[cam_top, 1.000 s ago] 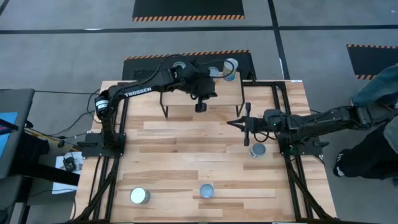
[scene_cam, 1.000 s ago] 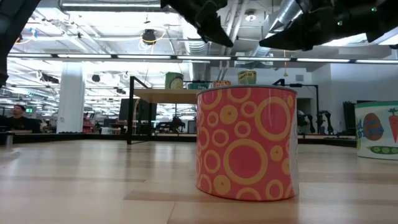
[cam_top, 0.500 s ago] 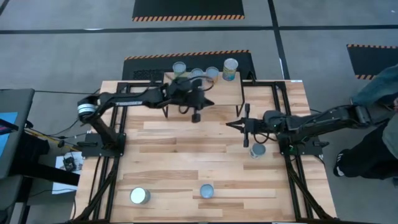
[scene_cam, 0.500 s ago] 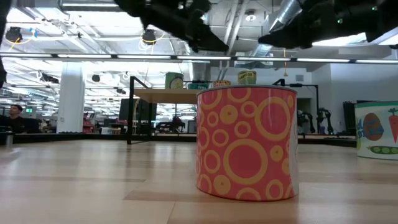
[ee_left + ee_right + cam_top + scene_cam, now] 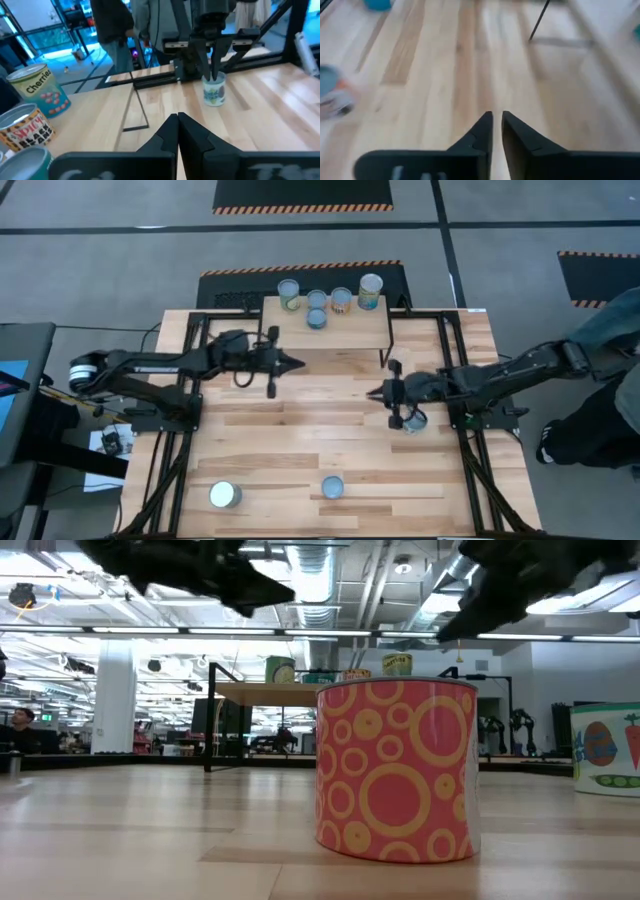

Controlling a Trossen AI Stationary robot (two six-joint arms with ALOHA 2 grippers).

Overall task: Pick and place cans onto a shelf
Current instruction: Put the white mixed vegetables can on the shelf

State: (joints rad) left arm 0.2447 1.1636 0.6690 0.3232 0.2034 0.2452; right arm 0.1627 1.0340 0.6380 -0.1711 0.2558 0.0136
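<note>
Five small silver-topped cans (image 5: 317,318) stand on the raised light-wood shelf (image 5: 345,335). The left gripper (image 5: 297,363), closed and empty, hovers before it; the right gripper (image 5: 376,393), slightly parted and empty, hovers beside another can (image 5: 414,420) on the table (image 5: 300,440).

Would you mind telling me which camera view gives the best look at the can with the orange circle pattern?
The low view: the orange-circled can stands upright right before the lens, its whole label visible. The high view shows only its round top near the table's front edge. The left wrist view does not show it, and the right wrist view offers nothing I can identify as it.
</note>
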